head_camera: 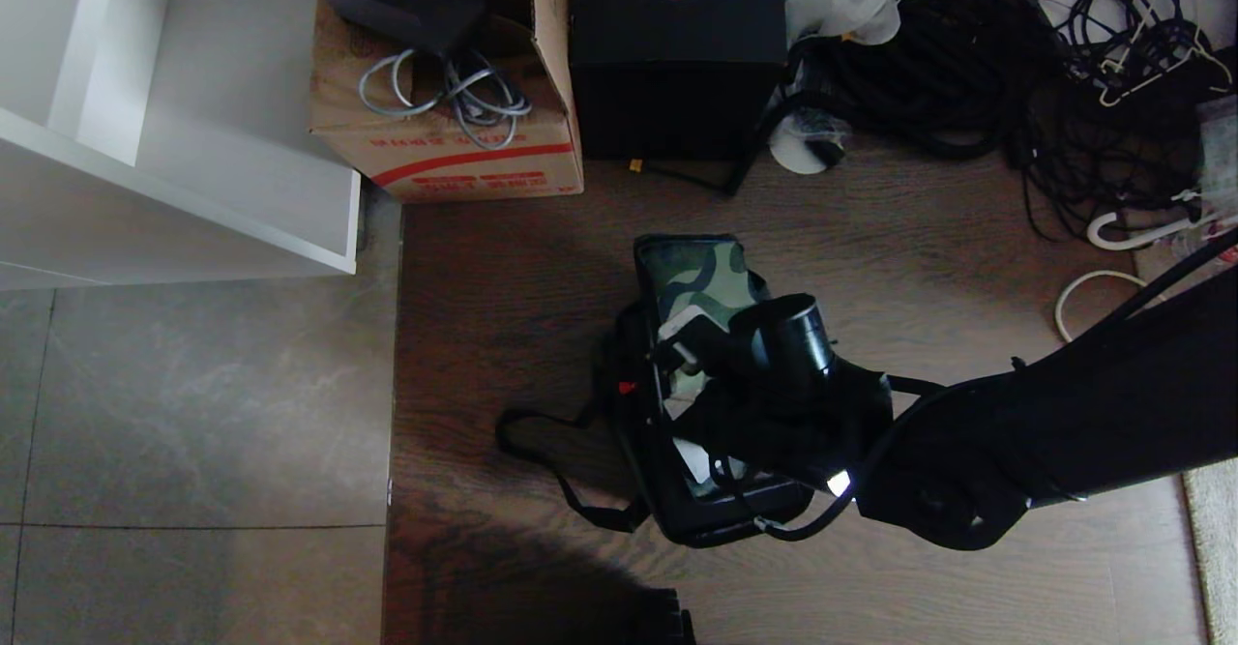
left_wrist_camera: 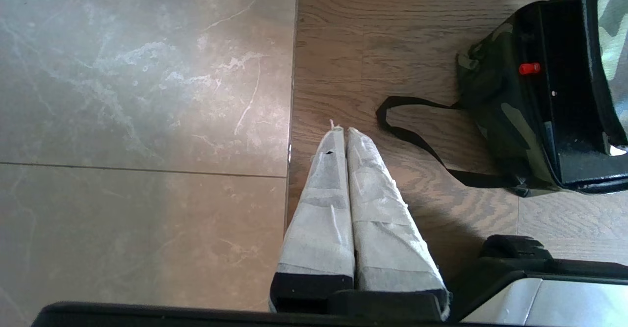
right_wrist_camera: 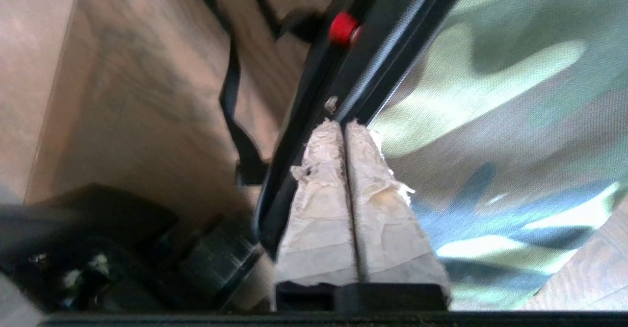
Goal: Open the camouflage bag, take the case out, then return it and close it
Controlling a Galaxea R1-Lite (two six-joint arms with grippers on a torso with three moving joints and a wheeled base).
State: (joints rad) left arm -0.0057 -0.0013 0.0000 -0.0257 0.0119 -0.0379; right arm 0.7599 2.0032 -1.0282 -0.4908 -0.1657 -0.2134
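Observation:
The camouflage bag lies on the wooden floor, with its green-and-black lid facing up. My right gripper reaches over it from the right. It is shut, its taped tips meeting at the lid's black zip edge, right by a small white zip pull. Whether the pull is pinched I cannot tell. A small red knob sits on the bag's black side band. My left gripper hangs shut and empty over the floor, left of the bag's strap. The case is hidden.
A brown cardboard box with cables and a tall black box stand beyond the bag. A tangle of black cables fills the far right. A white shelf unit stands far left. Tiled floor lies to the left.

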